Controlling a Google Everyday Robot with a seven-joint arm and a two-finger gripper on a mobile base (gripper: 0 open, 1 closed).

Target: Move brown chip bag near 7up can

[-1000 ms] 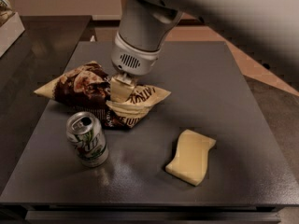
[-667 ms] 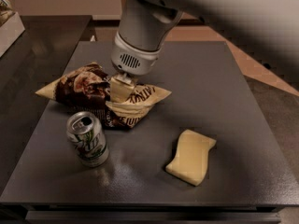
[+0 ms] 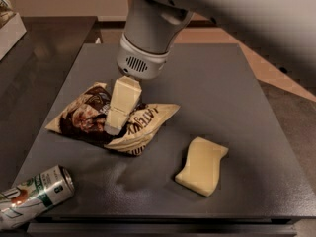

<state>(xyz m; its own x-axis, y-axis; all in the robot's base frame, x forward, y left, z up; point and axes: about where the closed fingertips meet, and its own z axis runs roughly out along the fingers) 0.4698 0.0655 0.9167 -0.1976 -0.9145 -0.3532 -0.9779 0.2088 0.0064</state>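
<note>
The brown chip bag [image 3: 94, 117] lies flat on the dark grey table [image 3: 212, 83], left of centre, dark brown and cream with white lettering. My gripper [image 3: 120, 107] hangs from the grey wrist straight over the bag's middle, its cream tip open in the air above the bag. The 7up can [image 3: 34, 196], silver-white with green markings, lies on its side at the table's front left corner, partly over the edge. A stretch of bare table separates it from the bag.
A pale yellow sponge-like slab [image 3: 201, 165] lies right of the bag toward the front. A white box [image 3: 9, 26] stands on the darker surface at the far left. My arm crosses the top right of the view.
The can stood upright right by the bag; it now lies tipped over at the front left corner, farther from the bag. The bag lies flatter under my gripper.
</note>
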